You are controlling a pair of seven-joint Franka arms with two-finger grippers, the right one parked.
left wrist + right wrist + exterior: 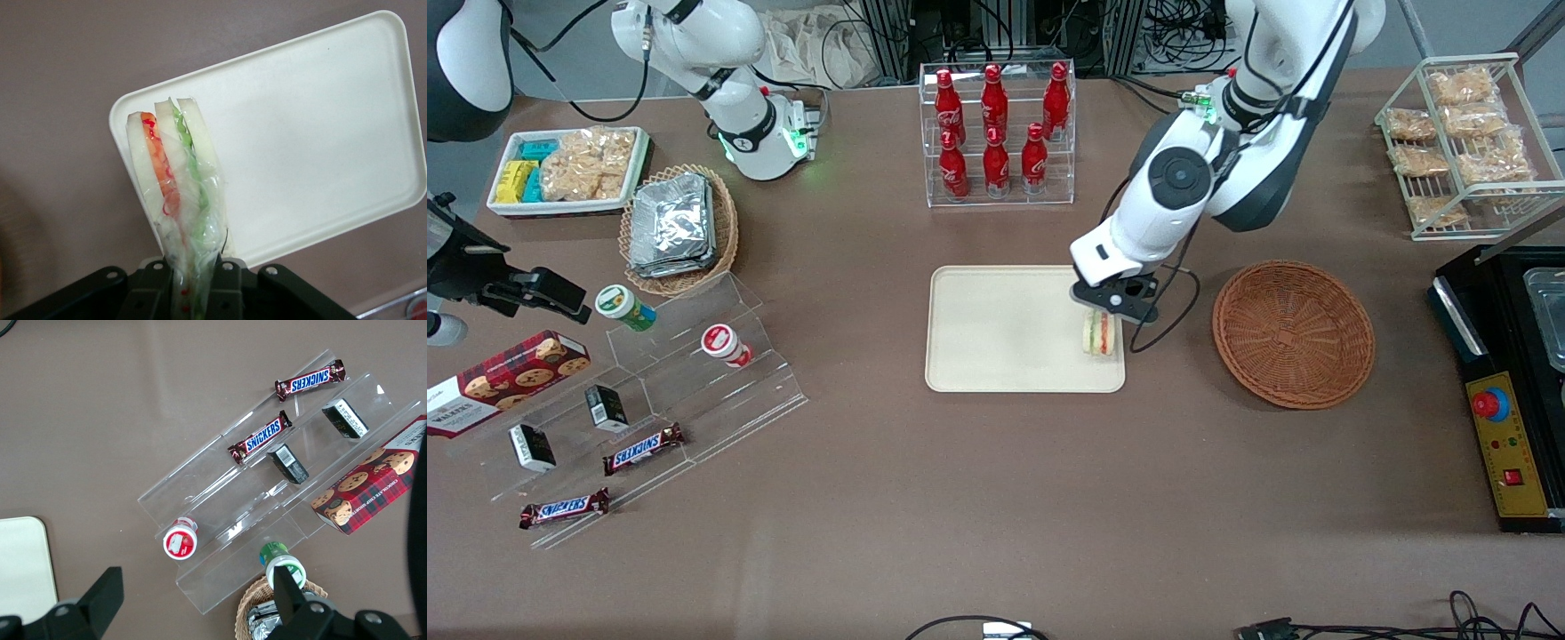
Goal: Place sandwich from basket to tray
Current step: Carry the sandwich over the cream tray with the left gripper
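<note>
Sandwich (1100,334) clamped in claw (1110,313), over tray (996,356) at the edge toward basket (1294,333); whether touching the tray or just above, cannot tell. In wrist view, wedge (175,193) pinched at its narrow end, plastic wrap bunched between the fingers (223,293). Risks, as judged: released this near the rim, could tip off onto the worktop (996,498); wrap could cling to the pads on opening. Basket holds nothing visible. Tray otherwise bare. Near the parked arm, lighter basket (720,231) with foil packets (671,224).
</note>
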